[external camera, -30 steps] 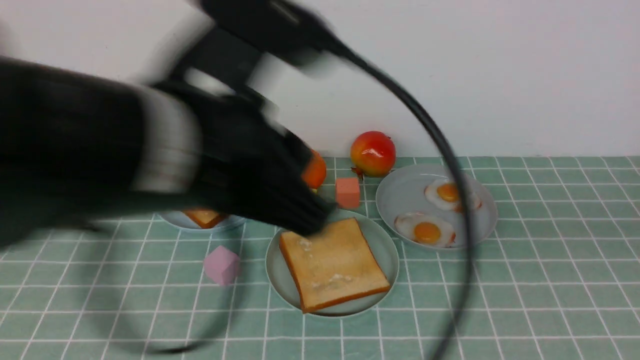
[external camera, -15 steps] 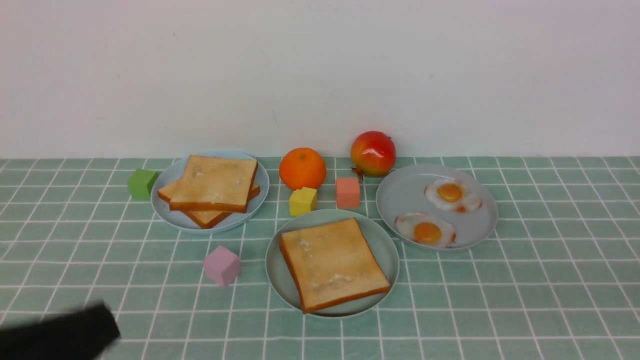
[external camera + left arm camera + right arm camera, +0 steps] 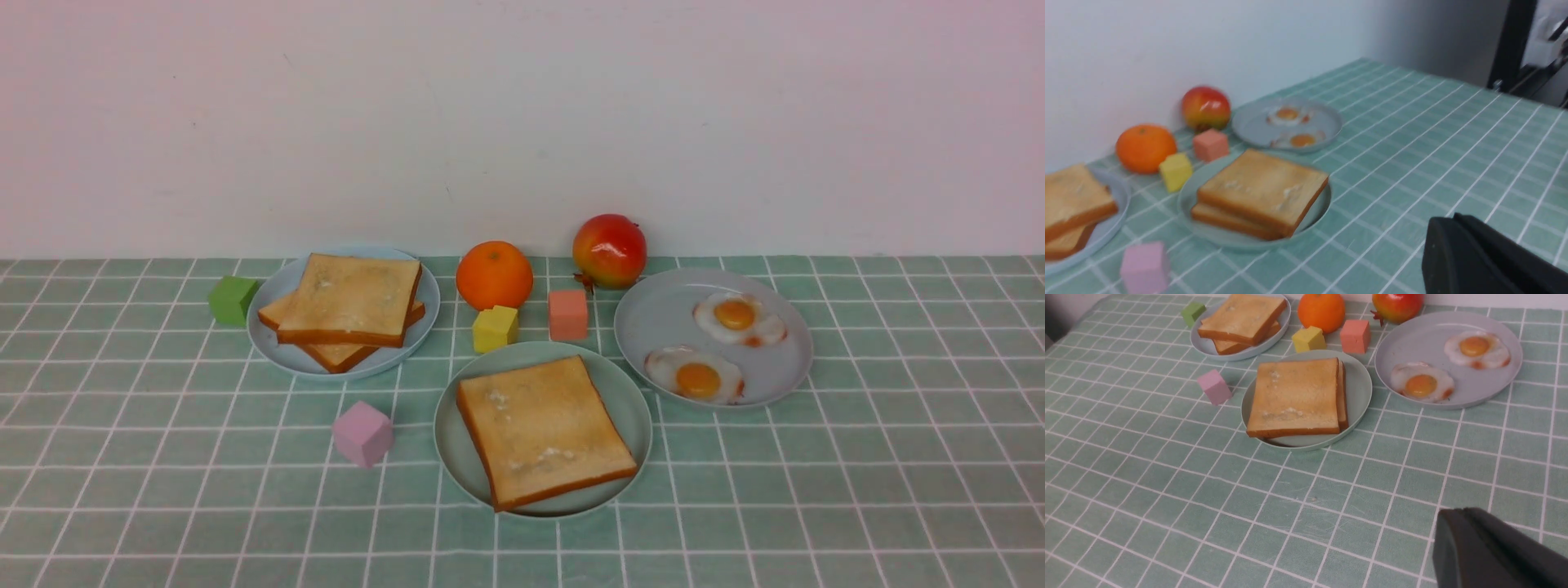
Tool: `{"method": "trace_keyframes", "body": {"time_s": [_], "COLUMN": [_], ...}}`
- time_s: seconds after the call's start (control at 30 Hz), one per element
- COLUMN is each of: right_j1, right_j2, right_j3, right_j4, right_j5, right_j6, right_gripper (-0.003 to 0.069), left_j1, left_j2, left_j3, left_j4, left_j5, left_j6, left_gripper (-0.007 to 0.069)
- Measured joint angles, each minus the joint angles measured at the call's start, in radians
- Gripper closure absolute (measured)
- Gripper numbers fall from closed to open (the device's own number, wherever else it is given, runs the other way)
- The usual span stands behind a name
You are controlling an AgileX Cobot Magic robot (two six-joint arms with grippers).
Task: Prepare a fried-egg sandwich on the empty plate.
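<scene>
Whatever lies between the two slices of the fried-egg sandwich [image 3: 543, 429] is hidden in every view; only the lower slice's crust is glimpsed beneath the upper one in the wrist views. Neither arm is seen from the front, and each gripper is cut off by the corner of its own wrist view. The sandwich is set on the mint-green plate [image 3: 629, 392], a round, low-rimmed plastic dish; its square tan faces are mottled and edged with orange-brown crust. Just right of that plate and behind it, two glossy eggs [image 3: 694, 377] with browned rims are laid on a grey-blue plate [image 3: 669, 314]; to its left and behind, two more toast slices [image 3: 347, 298] are stacked askew on a second grey-blue plate [image 3: 269, 347]. A yellow cube [image 3: 494, 328] and a salmon cube [image 3: 567, 314] are placed just behind the mint-green plate, a pink cube [image 3: 362, 433] just to its left. All is laid on a green checked cloth [image 3: 816, 490]. The left gripper [image 3: 1447, 228] and the right gripper [image 3: 1453, 526], matte black, are seen well apart from the mint-green plate, jaws pressed together, nothing gripped
</scene>
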State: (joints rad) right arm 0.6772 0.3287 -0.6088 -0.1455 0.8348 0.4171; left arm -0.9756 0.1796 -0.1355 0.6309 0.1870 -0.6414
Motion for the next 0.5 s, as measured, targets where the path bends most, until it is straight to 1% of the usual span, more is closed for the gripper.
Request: {"method": "trace_keyframes", "body": {"time_s": [0.2,0.37,0.43,0.5], "right_j1": [0.000,-0.005,-0.071,-0.161], "right_j2": [0.000,-0.001,-0.011,-0.025], "right_j3": [0.003,0.003,0.006,0.024], "right_j4": [-0.001,-0.020,-0.047,-0.029], "right_j5": [0.001,-0.005,-0.023,-0.047], "right_j6": [0.000,0.000,0.000,-0.026], "right_gripper": [0.0659,0.0659,0.0659,0.0659], "left_j1": [0.000,0.000,0.000,0.000], "left_j2": [0.000,0.000,0.000,0.000], "left_j3": [0.001,0.001,0.001,0.001], "left_j4": [-0.001,-0.001,-0.001,-0.001], "left_j5": [0.072,0.091,0.093,0.094], "left_j6": [0.000,0.000,0.000,0.000], "left_gripper": [0.0638,0.0638,0.0638,0.0637]}}
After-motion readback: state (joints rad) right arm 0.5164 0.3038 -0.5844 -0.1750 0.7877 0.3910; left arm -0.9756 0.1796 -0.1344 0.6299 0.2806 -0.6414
